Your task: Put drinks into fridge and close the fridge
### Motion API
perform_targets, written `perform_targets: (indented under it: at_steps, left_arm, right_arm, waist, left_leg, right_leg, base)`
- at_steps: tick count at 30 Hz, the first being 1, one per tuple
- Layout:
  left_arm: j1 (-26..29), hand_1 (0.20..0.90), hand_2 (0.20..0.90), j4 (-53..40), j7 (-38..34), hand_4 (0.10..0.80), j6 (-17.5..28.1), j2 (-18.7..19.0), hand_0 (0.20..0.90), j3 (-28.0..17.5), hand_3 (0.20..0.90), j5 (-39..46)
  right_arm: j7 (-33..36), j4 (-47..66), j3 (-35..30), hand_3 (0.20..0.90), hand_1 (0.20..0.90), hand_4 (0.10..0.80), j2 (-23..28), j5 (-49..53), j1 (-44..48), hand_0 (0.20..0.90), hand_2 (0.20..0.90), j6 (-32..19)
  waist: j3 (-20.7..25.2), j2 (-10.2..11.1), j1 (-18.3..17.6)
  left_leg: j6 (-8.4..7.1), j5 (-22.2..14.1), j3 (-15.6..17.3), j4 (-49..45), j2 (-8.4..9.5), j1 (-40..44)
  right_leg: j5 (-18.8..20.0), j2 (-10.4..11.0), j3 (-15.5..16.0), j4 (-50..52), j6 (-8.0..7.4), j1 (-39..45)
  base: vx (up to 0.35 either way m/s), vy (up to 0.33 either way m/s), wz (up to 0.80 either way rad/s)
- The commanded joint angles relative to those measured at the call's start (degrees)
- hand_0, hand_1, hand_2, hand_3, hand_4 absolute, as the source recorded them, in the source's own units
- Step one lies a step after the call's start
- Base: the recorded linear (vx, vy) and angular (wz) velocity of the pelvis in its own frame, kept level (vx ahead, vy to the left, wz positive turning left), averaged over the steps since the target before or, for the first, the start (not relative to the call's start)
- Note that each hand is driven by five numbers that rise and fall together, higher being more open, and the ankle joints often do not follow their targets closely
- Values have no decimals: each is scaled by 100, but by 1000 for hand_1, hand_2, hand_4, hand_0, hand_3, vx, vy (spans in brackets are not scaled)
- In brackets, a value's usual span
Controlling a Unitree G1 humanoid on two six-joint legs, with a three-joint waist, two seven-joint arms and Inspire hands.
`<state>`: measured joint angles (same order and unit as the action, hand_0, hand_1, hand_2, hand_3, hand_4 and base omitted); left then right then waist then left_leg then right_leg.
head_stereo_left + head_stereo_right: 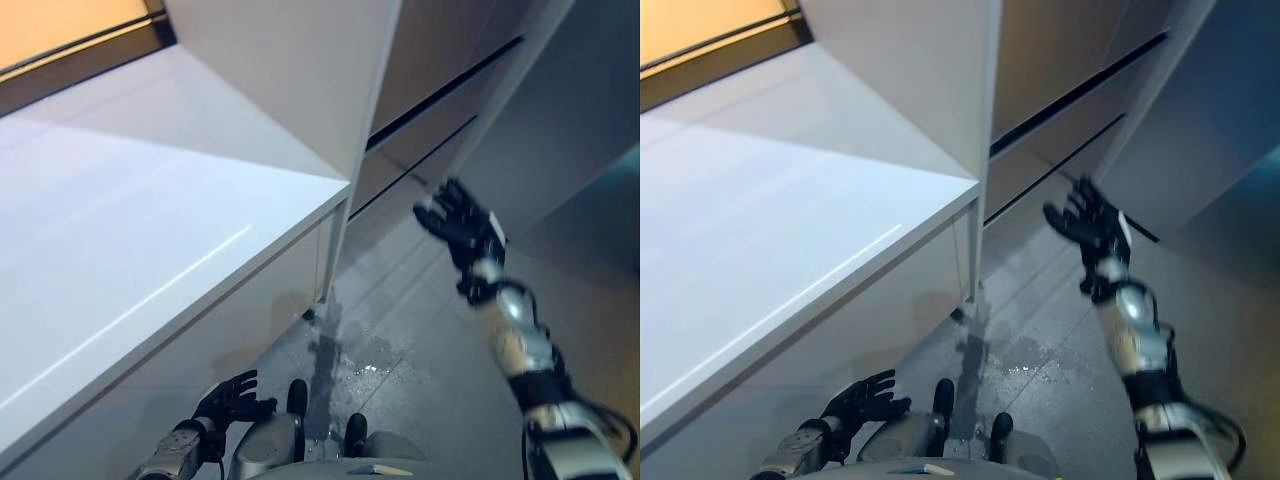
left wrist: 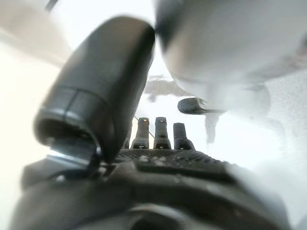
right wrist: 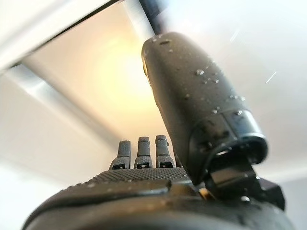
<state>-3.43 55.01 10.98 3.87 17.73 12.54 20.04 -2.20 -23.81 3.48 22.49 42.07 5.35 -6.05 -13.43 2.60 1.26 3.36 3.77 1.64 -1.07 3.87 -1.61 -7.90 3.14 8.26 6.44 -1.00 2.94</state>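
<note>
Up ahead, the right hand [image 1: 462,228] is raised with fingers spread, holding nothing, just short of the grey fridge front [image 1: 440,70] and its dark seams. Low beside the white surface [image 1: 130,230], the left hand [image 1: 232,398] hangs relaxed and empty. No drinks show.

Both eye views look steeply down from the head, sharing the white counter [image 1: 150,230], the cabinet fronts [image 1: 1060,70] and the wet floor [image 1: 380,350]. Each wrist view sits very close behind its own hand [image 2: 158,158] [image 3: 144,167], facing along the fingers.
</note>
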Motion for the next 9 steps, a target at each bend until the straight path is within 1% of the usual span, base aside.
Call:
perform_targets:
  at_steps: [1,4,5,7,8,9]
  left_arm:
    - [-73,900,900,108,150,800,143,-101,900,-131,900,-64]
    - [38,900,900,259,248,800,170,-121,900,-181,900,5]
    - [70,900,900,317,267,800,175,-131,900,-193,900,32]
    - [124,900,900,435,314,800,163,-149,900,-225,900,59]
    - [135,900,900,465,329,800,164,-150,900,-233,900,63]
    - [170,900,900,592,403,800,150,-166,900,-261,900,85]
  right_arm:
    - [-506,-165,183,900,900,800,-104,-574,-159,900,900,-406]
    - [-666,-1067,396,900,900,800,-284,-989,-404,900,900,-140]
    - [-666,-1378,427,900,900,800,-333,-1126,-435,900,900,-26]
    - [-760,-1946,458,900,900,800,-406,-1464,-462,900,900,-6]
    - [-739,-2059,464,900,900,800,-415,-1481,-458,900,900,60]
    - [-776,-2622,444,900,900,800,-442,-1584,-451,900,900,154]
  waist:
    - [529,-129,-118]
    - [606,-148,-201]
    - [618,-154,-211]
    - [640,-167,-218]
    - [640,-167,-217]
    - [643,-178,-206]
  left_leg:
    - [-56,-761,461,46,-72,419]
    - [-103,-753,552,108,-110,554]
    - [-110,-761,560,104,-116,583]
    - [-110,-773,561,89,-114,623]
    - [-111,-776,560,80,-115,630]
    - [-111,-787,547,56,-118,663]
  right_leg:
    - [701,-8,-21,-372,-230,-330]
    - [658,-58,38,-440,-181,-179]
    - [635,-72,50,-440,-164,-142]
    - [601,-88,76,-435,-136,-84]
    - [592,-90,84,-431,-129,-70]
    - [562,-99,110,-413,-111,-15]
  base:
    - [-8,-50,-17]
    - [-17,-55,-23]
    - [-22,-50,-7]
    - [-8,-19,1]
    - [-3,-35,2]
    - [0,0,0]
